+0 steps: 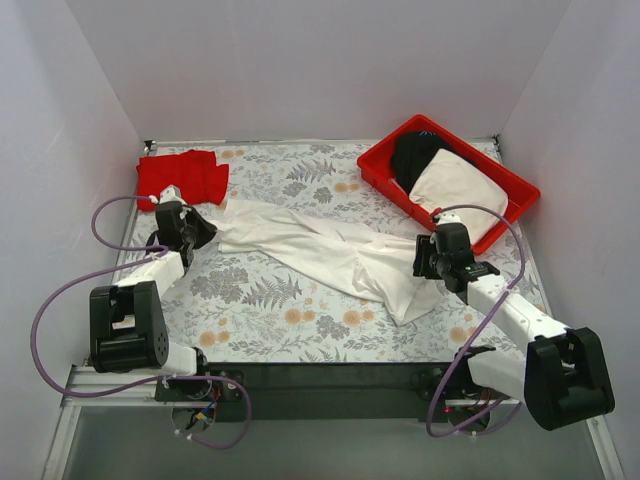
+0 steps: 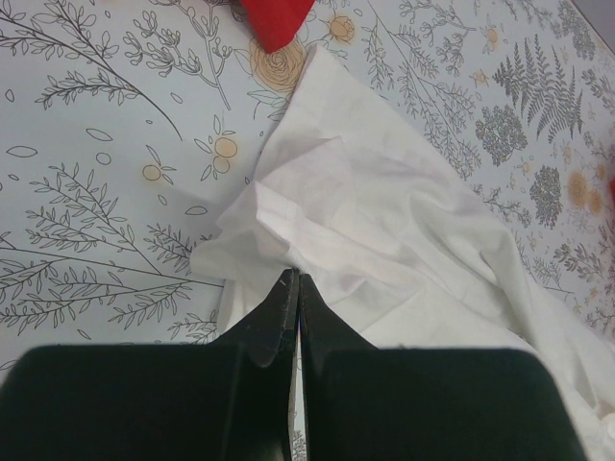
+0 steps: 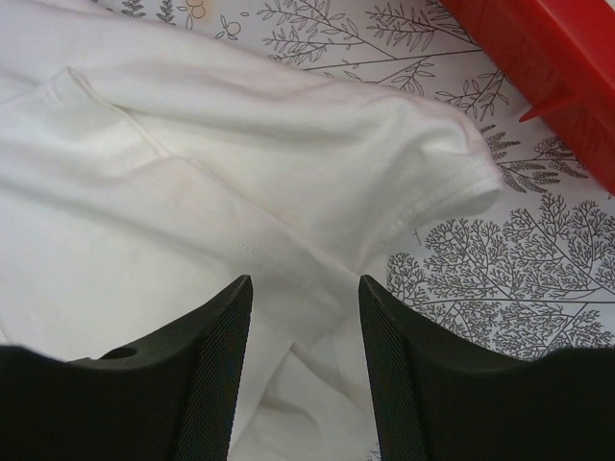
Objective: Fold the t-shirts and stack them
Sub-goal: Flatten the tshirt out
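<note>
The white t-shirt (image 1: 330, 255) lies crumpled and stretched slantwise across the patterned table. The red t-shirt (image 1: 183, 177) lies folded at the far left corner; its tip shows in the left wrist view (image 2: 277, 19). My left gripper (image 1: 207, 232) is shut on the left end of the white t-shirt (image 2: 384, 211), its fingertips (image 2: 286, 288) pinching a fold of cloth. My right gripper (image 1: 422, 262) is open above the shirt's right end. In the right wrist view it (image 3: 306, 288) straddles the white cloth (image 3: 192, 192) beside a hemmed sleeve.
A rigid red plastic tray (image 1: 515, 205) stands at the far right, holding a black garment (image 1: 415, 155) and an off-white one (image 1: 458, 185). Its corner shows in the right wrist view (image 3: 557, 58). White walls enclose the table on three sides.
</note>
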